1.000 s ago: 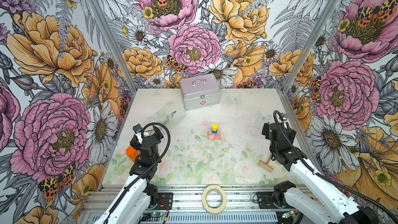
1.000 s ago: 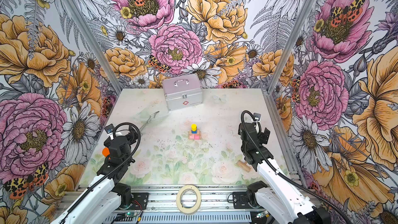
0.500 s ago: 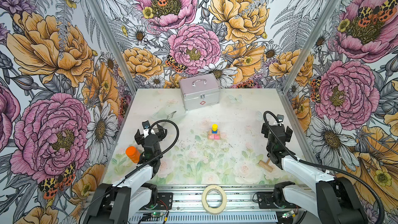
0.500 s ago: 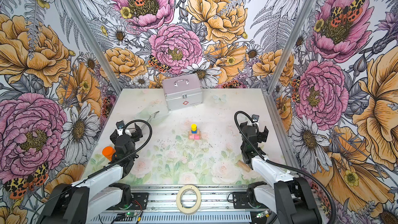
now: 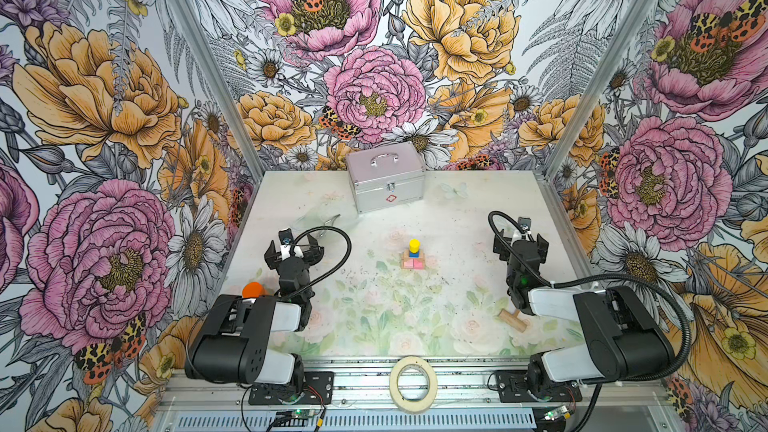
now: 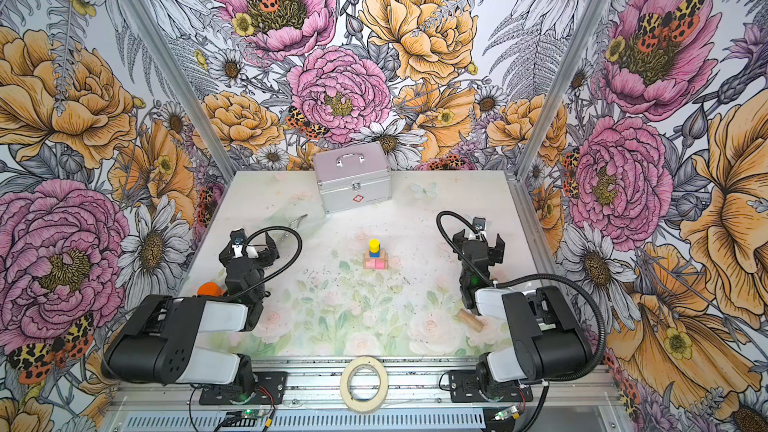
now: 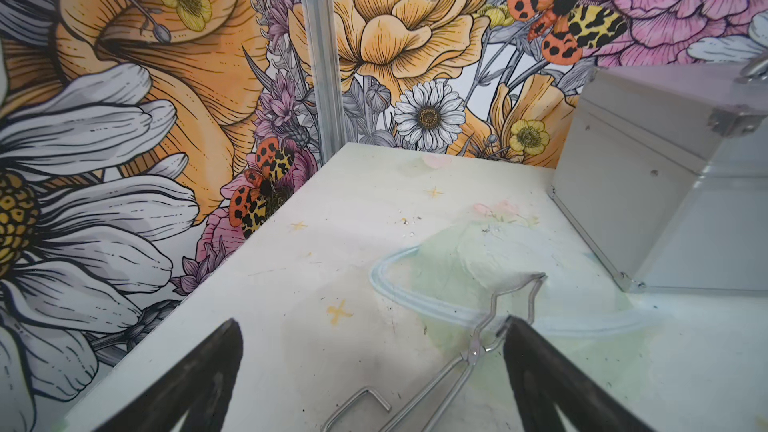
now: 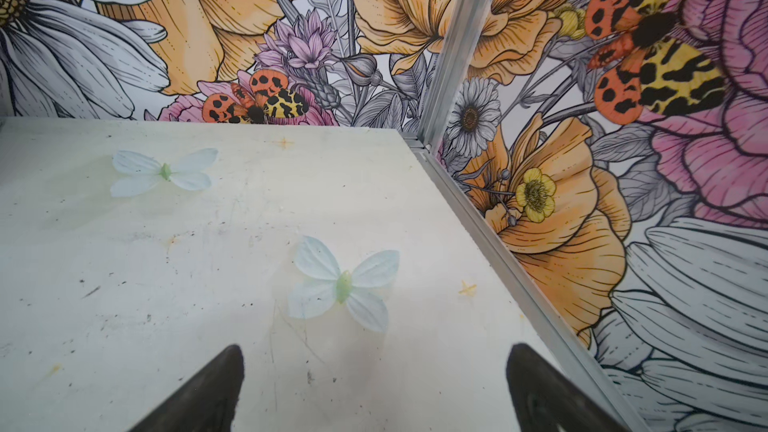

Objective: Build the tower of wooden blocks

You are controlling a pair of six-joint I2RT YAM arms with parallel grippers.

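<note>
Tower (image 5: 413,256) stands well apart from table (image 5: 457,209) edges, left claw (image 5: 294,252), right claw (image 5: 519,243).

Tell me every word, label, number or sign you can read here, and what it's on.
Words, brands, numbers: none can be read in any view.
Sign: a small red emblem on the front of the silver case, below its latch; too small to tell its exact shape.
Tape roll and wood block tower: no print visible.
</note>
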